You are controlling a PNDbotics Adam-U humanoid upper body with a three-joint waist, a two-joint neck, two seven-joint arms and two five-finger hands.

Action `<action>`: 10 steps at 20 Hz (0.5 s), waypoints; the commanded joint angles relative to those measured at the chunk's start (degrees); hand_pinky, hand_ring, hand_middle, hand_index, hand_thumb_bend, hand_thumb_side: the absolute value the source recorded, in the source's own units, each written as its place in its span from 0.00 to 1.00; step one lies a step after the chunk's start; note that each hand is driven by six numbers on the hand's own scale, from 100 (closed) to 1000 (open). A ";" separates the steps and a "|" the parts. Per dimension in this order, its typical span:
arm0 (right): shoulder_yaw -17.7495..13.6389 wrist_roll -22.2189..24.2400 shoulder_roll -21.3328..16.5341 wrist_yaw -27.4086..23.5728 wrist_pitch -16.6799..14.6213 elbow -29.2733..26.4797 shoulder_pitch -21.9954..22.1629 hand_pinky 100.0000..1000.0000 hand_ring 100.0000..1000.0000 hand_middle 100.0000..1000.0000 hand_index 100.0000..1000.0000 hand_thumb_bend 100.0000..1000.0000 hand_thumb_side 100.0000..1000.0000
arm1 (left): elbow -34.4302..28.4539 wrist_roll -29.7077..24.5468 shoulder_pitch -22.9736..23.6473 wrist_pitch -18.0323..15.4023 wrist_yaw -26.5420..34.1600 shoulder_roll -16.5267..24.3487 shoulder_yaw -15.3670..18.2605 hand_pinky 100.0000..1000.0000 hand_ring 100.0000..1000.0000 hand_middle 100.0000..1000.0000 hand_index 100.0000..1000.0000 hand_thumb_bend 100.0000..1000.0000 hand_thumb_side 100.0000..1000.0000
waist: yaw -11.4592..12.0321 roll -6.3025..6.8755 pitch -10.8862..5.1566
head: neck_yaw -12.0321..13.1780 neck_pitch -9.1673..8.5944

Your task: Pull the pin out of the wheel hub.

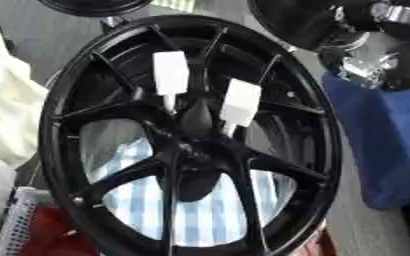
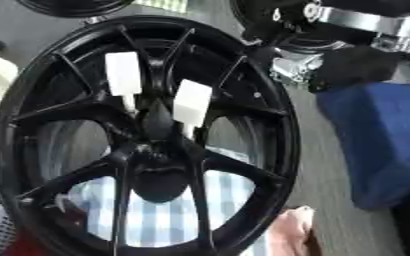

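We cannot tell how our fingers are set — the right hand (image 2: pixel 353 65) shows only as a dark mass with silver joints at the upper right, apart from the rim. Down and left of it stands the black wheel hub (image 1: pixel 191 135), spokes facing us. Two white pins sit beside its centre: the left pin (image 1: pixel 170 75) and the right pin (image 1: pixel 241 104), each with its long axis roughly vertical, narrow tip pointing down toward the hub centre. The right eye view shows more of the arm and a pinkish thing (image 2: pixel 289 231) at the bottom; the left eye view shows a white crate (image 1: pixel 16 220). Checked cloth (image 1: pixel 200 215) lies behind the spokes, blue cloth (image 2: pixel 379 145) to the right — grey floor (image 1: pixel 366 232) around.
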 commanded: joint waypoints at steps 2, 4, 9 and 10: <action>0.17 1.65 -1.62 2.83 -1.66 -0.74 -1.02 0.85 0.79 0.81 0.85 0.00 0.63 | -1.25 -0.20 -0.75 0.06 -0.01 0.66 -0.09 0.56 0.79 0.56 0.70 0.01 0.82 | 0.17 0.15 -1.33 | -0.07 -0.34; 0.60 1.95 -1.32 3.50 -1.64 -0.74 -1.46 0.85 0.79 0.81 0.85 0.00 0.64 | -1.25 -0.27 -0.83 0.09 0.02 0.61 -0.15 0.56 0.79 0.56 0.70 0.01 0.82 | 0.24 0.09 -1.30 | -0.19 -0.40; 1.65 1.42 -0.35 5.18 0.36 -0.74 -3.20 0.84 0.80 0.81 0.86 0.00 0.65 | -1.25 -0.29 -0.75 0.13 0.03 0.71 -0.16 0.56 0.79 0.56 0.70 0.01 0.82 | 0.20 0.03 -1.39 | -0.23 -0.09; 2.06 1.16 -0.10 5.81 1.04 -0.74 -3.64 0.84 0.80 0.81 0.86 0.00 0.66 | -1.25 -0.30 -0.71 0.13 0.05 0.71 -0.16 0.56 0.79 0.56 0.70 0.02 0.82 | 0.16 0.01 -1.47 | -0.24 0.03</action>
